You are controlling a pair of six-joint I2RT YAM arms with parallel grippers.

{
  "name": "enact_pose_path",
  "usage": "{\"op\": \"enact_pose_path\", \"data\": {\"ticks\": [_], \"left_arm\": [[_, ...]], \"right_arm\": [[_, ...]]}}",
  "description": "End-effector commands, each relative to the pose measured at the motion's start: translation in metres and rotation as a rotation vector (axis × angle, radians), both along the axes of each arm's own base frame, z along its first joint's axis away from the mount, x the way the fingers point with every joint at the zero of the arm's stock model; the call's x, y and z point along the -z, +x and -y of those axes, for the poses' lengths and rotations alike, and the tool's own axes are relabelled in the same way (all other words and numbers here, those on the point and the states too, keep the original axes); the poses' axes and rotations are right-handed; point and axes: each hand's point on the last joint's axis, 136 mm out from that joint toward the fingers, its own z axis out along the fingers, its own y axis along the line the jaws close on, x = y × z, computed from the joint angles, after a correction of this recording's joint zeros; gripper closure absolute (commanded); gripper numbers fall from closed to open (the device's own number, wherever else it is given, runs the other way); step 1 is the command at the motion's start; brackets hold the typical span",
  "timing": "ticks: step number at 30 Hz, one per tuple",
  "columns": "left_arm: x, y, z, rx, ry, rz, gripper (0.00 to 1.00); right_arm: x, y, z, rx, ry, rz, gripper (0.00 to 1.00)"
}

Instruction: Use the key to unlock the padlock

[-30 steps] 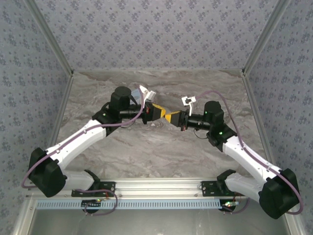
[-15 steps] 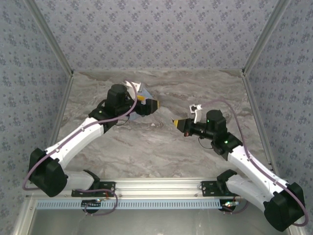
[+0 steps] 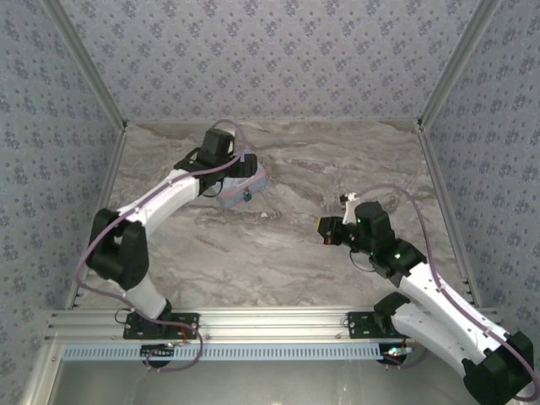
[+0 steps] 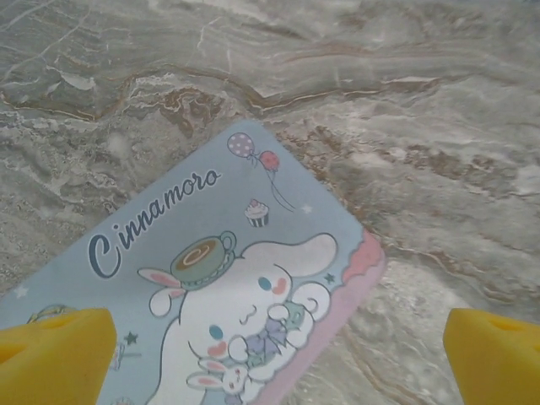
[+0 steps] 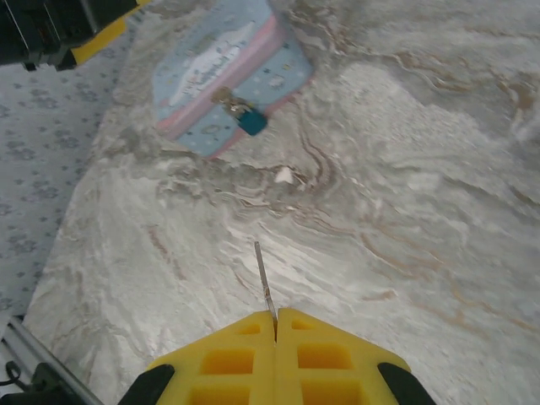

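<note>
The pastel blue cartoon-printed tin box (image 4: 211, 312) lies on the marble table, and my left gripper (image 4: 274, 363) hovers open just above its lid, one yellow fingertip (image 4: 51, 354) over the lid's corner and the other off its edge. The teal padlock (image 5: 251, 122) hangs on the clasp at the tin box's (image 5: 228, 72) front side and shows as a small dark spot, the padlock (image 3: 246, 197), from above. My right gripper (image 5: 276, 316) is shut on the key (image 5: 263, 274), whose thin silvery blade sticks forward towards the padlock, well short of it. From above, the right gripper (image 3: 325, 229) sits right of centre.
The marble table (image 3: 278, 261) is bounded by patterned walls (image 3: 270, 59) at the back and both sides. A small pale fleck (image 5: 284, 175) lies on the marble between key and tin box. The left arm's dark wrist (image 5: 51, 25) hangs over the box's far side.
The two grippers met at the table's middle a second ago and have parted. The left arm swung back left over the tin box; the right arm drew back towards the near right.
</note>
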Motion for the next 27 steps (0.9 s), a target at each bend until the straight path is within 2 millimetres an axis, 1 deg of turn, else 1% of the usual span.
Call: {"op": "enact_pose_path", "data": {"ticks": [1, 9, 13, 18, 27], "left_arm": [[-0.007, 0.016, 0.0, -0.002, 0.061, 0.008, 0.0], [0.018, 0.047, 0.006, -0.016, 0.087, -0.052, 0.01], [0.03, 0.056, 0.011, -0.014, 0.088, -0.083, 0.0], [0.042, 0.064, 0.019, 0.0, 0.079, -0.109, 0.01], [0.054, 0.071, 0.035, 0.037, 0.033, -0.146, 0.01]], "right_arm": [[0.021, -0.01, 0.017, 0.075, -0.054, -0.063, 1.0], [0.028, -0.022, 0.031, 0.118, -0.078, -0.075, 1.0], [0.031, -0.026, 0.036, 0.128, -0.094, -0.083, 1.0], [0.034, -0.026, 0.037, 0.132, -0.099, -0.087, 1.0], [0.036, -0.027, 0.039, 0.135, -0.105, -0.093, 1.0]]}}
